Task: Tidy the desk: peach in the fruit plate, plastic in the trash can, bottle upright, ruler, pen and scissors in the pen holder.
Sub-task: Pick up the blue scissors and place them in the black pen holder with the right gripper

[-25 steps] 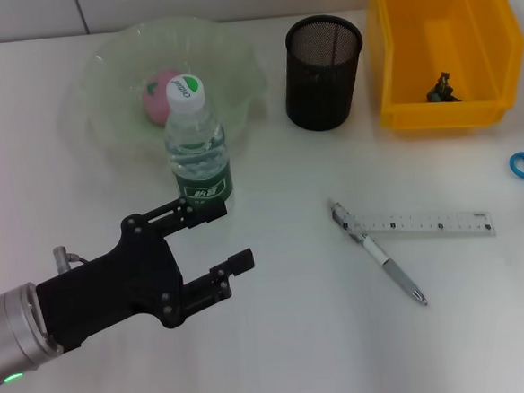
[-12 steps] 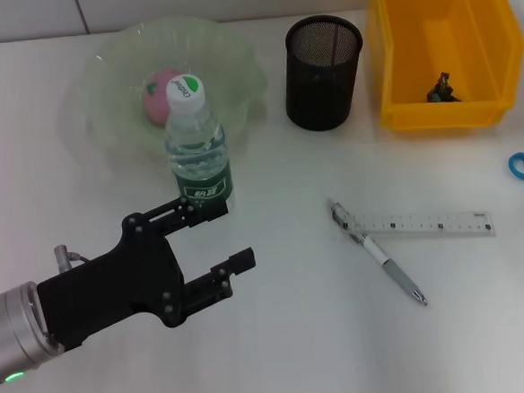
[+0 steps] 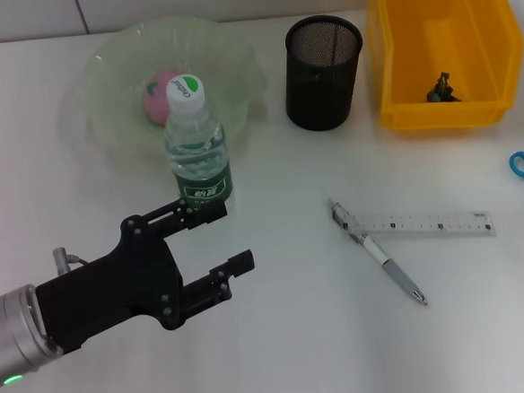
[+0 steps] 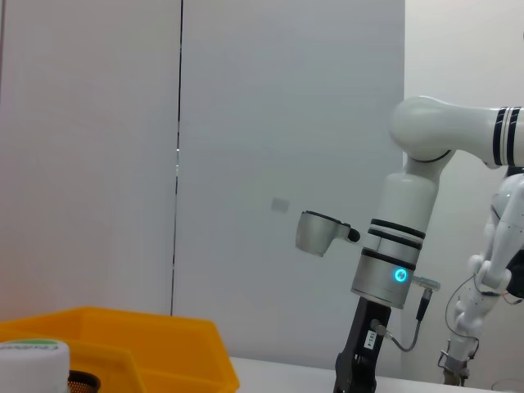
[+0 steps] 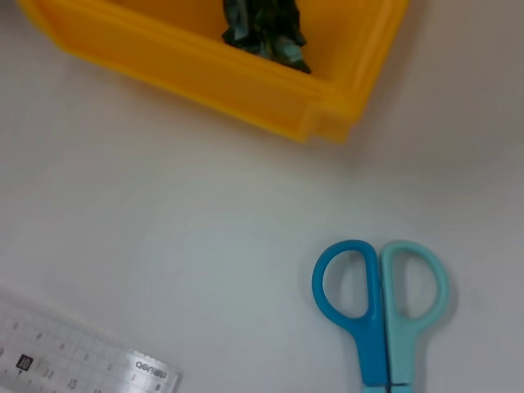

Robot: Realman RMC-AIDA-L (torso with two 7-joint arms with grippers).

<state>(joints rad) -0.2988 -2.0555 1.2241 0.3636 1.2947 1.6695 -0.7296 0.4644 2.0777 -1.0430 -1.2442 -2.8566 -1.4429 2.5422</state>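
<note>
Bottle [image 3: 195, 143] is seen upright just in front of the fruit plate [image 3: 234, 59], where the peach [image 3: 158, 98] lies, so those steps look done. The left hand [image 3: 213, 240] is held spread and empty beside the bottle; ruler [image 3: 430, 222], pen [image 3: 381, 265] and scissors [image 5: 381, 307] are left on the worktop [image 3: 299, 338], right of the bottle. The right hand is out of the head view.

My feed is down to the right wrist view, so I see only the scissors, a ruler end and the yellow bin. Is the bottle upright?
Observer: Yes, the clear plastic water bottle with the green label stands upright at the near edge of the pale green fruit plate.
Operator: And the pen?
Observer: The grey pen lies on the desk, one end meeting the clear ruler.
Operator: Left gripper?
Observer: The black left gripper is open near the bottle's base, holding nothing.
</note>
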